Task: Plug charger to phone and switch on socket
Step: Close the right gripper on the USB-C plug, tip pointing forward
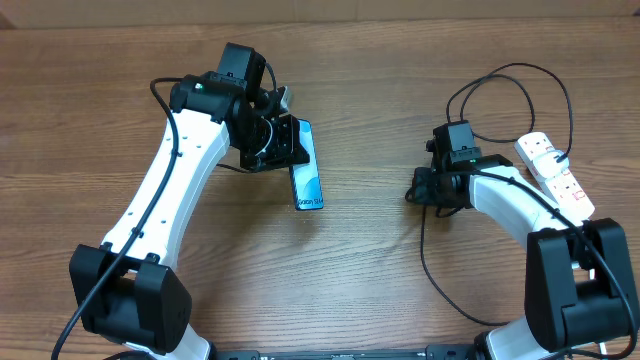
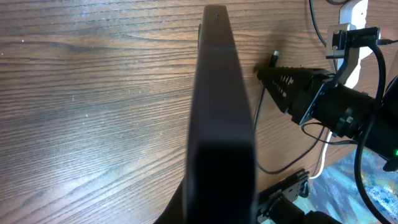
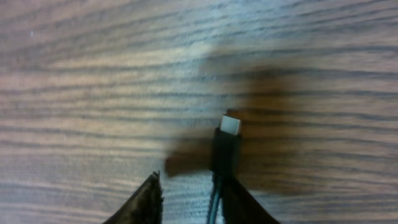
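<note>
Phone (image 1: 308,172) edgewise in left pincer (image 1: 289,150), charger (image 3: 227,149) tip inside low right pincer (image 3: 196,191)

The phone (image 1: 308,170) tilts up (teal screen showing), charger (image 3: 227,149) plug down on the table at right, white socket (image 1: 556,172) beyond.

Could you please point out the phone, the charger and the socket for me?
phone (image 1: 310,175), overhead view, middle of its screen.
charger (image 3: 226,152), right wrist view, black body of its plug.
socket (image 1: 562,180), overhead view, white top face.
</note>
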